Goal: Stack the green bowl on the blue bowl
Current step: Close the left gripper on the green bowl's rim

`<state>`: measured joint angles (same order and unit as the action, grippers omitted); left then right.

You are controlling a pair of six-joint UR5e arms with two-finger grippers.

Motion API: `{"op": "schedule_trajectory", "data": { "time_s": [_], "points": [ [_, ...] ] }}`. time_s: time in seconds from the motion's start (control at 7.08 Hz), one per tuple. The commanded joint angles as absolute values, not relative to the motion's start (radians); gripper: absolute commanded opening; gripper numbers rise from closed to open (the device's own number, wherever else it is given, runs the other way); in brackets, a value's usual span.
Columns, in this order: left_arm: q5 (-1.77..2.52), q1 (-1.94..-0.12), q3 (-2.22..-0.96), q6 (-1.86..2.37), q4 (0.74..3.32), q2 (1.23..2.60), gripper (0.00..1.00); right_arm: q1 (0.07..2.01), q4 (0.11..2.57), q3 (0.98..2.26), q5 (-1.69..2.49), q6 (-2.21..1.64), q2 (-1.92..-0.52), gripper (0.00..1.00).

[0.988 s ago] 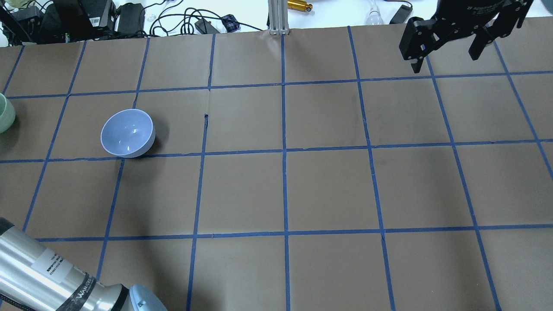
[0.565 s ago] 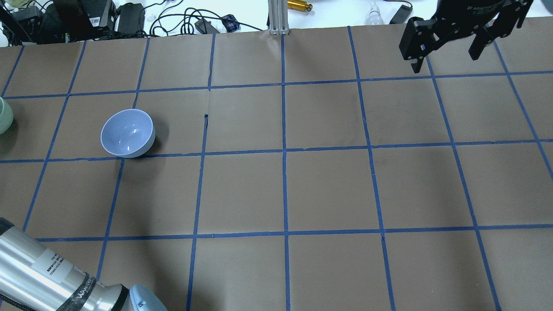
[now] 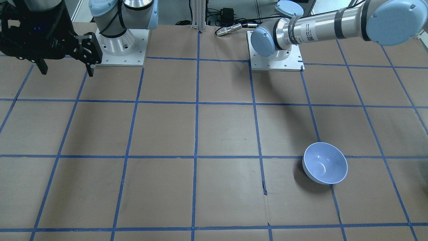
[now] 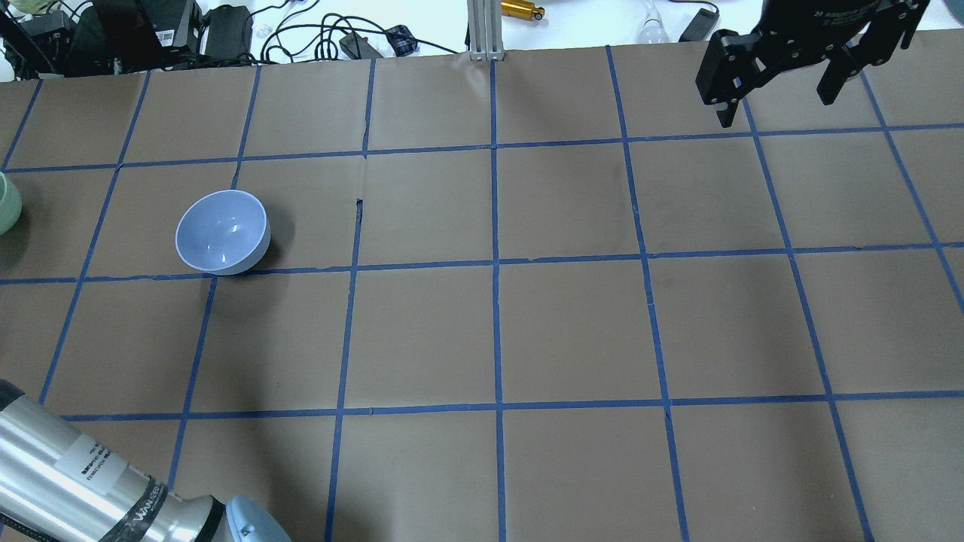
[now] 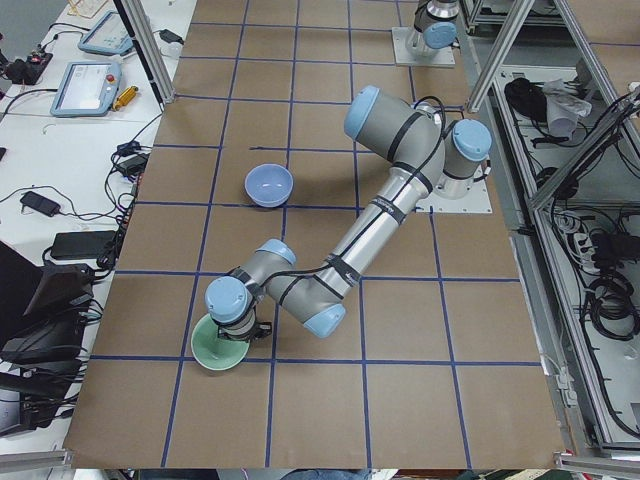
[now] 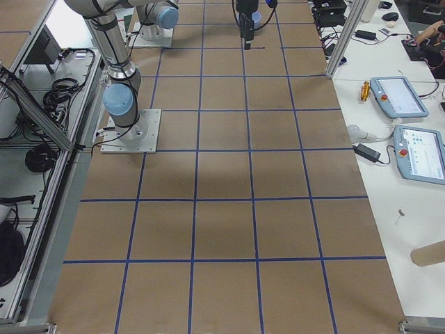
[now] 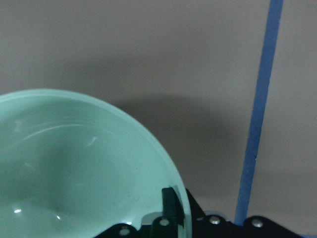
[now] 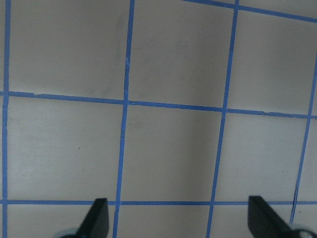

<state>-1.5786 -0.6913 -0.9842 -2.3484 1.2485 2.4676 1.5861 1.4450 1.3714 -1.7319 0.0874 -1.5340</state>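
Note:
The pale blue bowl (image 4: 223,231) stands upright on the brown paper, left of the middle; it also shows in the front view (image 3: 325,163) and the left side view (image 5: 269,184). The mint-green bowl (image 4: 6,202) is cut off by the overhead view's left edge and shows whole in the left side view (image 5: 220,345). In the left wrist view my left gripper (image 7: 181,208) grips the green bowl (image 7: 74,168) at its rim, one finger (image 7: 170,203) inside. My right gripper (image 4: 776,104) hangs open and empty over the far right of the table (image 3: 67,71), (image 8: 181,220).
Cables and power bricks (image 4: 226,30) and an aluminium post (image 4: 482,30) line the table's far edge. My left arm's links (image 5: 380,220) stretch low across the table near the blue bowl. The arm bases (image 3: 276,60) stand at the robot's side.
The green bowl has slid a little further left, partly past the overhead view's edge. The blue bowl and the right gripper have stayed put.

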Motion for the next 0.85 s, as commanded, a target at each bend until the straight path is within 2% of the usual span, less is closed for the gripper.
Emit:
{"op": "schedule_trajectory", "data": {
  "time_s": [0.0, 0.28, 0.71],
  "points": [
    [-1.577, -0.692, -0.991, -2.35, 1.246, 2.467, 0.0, 1.586, 1.445, 1.371, -1.732, 0.087, -1.534, 1.0],
    [-1.575, -0.693, -0.991, -2.347, 1.249, 2.454, 0.0, 1.586, 1.445, 1.371, -1.732, 0.087, -1.534, 1.0],
    [-1.585, -0.754, -1.035, -2.345, 1.325, 2.338, 0.0, 1.586, 1.445, 1.371, -1.732, 0.087, -1.534, 1.0]
  ]
}}
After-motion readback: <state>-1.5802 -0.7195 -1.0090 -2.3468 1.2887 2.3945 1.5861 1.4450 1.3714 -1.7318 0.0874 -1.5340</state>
